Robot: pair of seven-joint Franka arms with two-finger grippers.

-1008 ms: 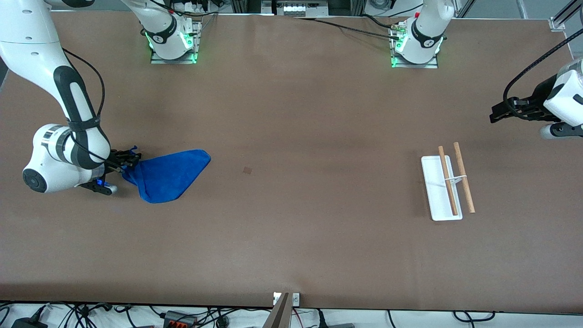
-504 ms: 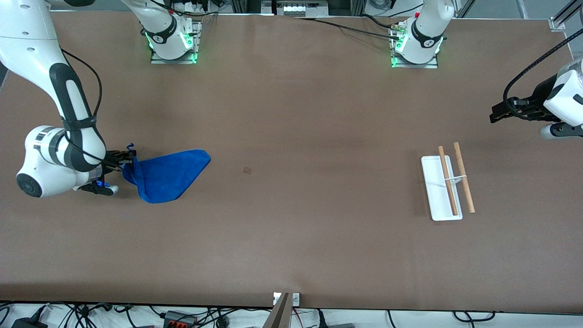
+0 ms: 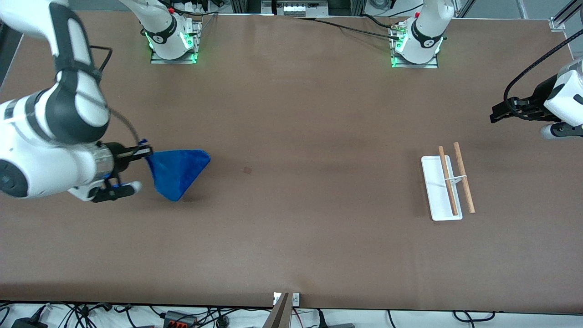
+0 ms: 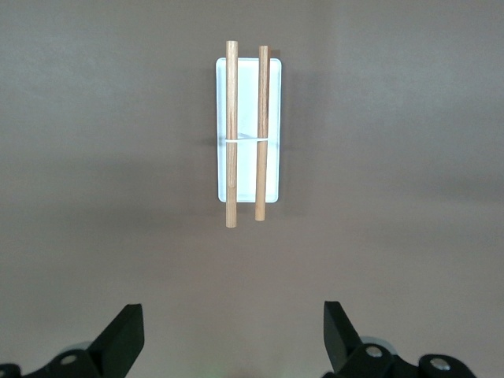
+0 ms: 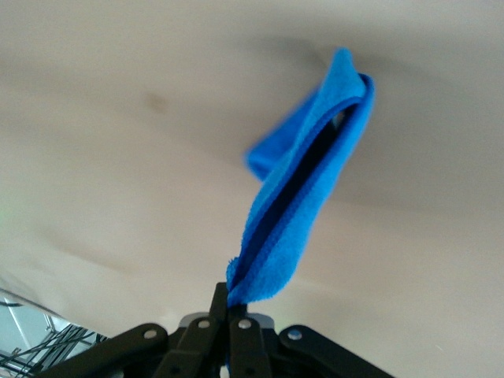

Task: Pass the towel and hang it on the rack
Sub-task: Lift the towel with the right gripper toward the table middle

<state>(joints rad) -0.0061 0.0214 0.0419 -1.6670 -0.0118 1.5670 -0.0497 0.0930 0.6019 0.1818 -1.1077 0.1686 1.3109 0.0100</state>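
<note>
I have the small royal-blue soft cloth towel pinched by one corner in the right end effector, whose fingers are clamped tight on the fabric. The towel hangs in a folded drape over the right arm's end of the brown desk, and I cannot tell whether its lowest tip touches the surface.

The rack, a flat white rectangular base with thin white supports and two parallel light-brown wooden rods, stands well apart at the left arm's end of the desk. The left end effector waits above that end with its fingers spread wide and empty, looking down at the rack.

The step in hand, as I judge it, is lifting the towel clear for the handover. To do that well I would raise it until the whole cloth swings free, then carry it toward the middle of the desk slowly, so the drape settles. I would present a free hanging edge for the left end effector to grip, and release only once that grip is firm.
</note>
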